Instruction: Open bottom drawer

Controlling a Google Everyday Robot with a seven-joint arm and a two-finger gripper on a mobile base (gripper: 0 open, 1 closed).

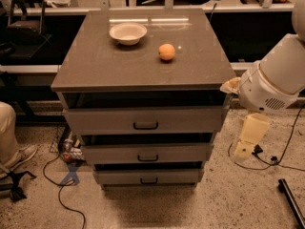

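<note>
A grey-brown three-drawer cabinet with a smooth flat top (95,66) is seen in the middle of the frame. A shallow white bowl (127,33) and a round orange fruit (167,51) are set apart on that top, toward its far edge. The bottom drawer (119,177) – the lowest front, fitted with a small black bar handle (149,181) – is found at lower centre, just above the speckled floor (228,204), with a dark gap shown above it. The cream-coloured gripper (250,136) is hung below the white rounded arm housing (274,82) at the right of the frame, well apart from the drawer and touching nothing – it is spread wide open.
</note>
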